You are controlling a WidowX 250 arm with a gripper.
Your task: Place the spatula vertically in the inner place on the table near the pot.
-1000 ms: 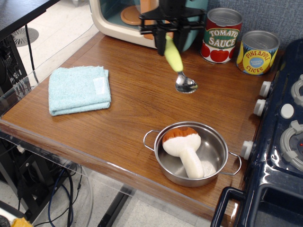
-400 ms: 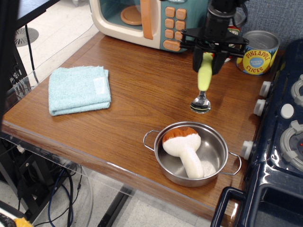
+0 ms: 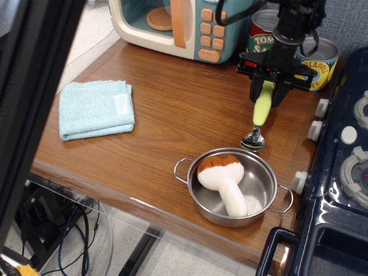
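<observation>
Spatula is right of frame centre, hanging nearly upright, yellow-green handle up, metal bowl down just above the pot rim's upper right. From here I read the tool as clamped on the handle top. I can't tell if the bowl touches the counter. Pot sits lower centre with a plush mushroom inside. Blue cloth at left, toy microwave top, two cans upper right behind the arm, stove on the right edge.
</observation>
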